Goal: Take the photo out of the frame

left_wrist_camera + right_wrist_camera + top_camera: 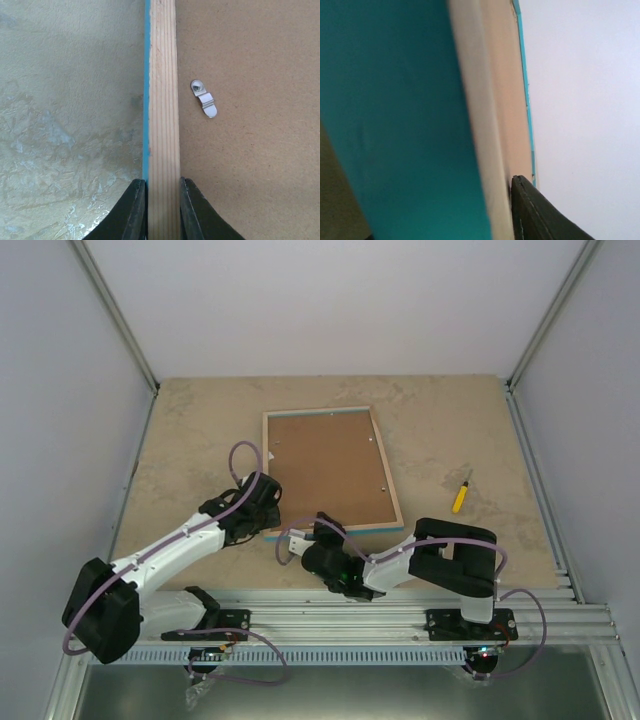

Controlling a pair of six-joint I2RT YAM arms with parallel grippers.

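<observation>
Frame [163, 100] lies back-up mid desk [190, 440], with the brown backing [325, 465] on top. L gripper [162, 184] has its jaws clamped on the frame's left rail nr the near-left corner, one finger on the blue outer side and one on the backing side. A metal turn clip [204, 99] sits on the backing just beside that rail. R gripper [302, 538] is at the frame's near edge. Its wrist cam gives me only one finger [535, 215] against pale wood, so I can't tell how its jaws stand. Yellow screwdriver [460, 495] lies well apart, to the right.
</observation>
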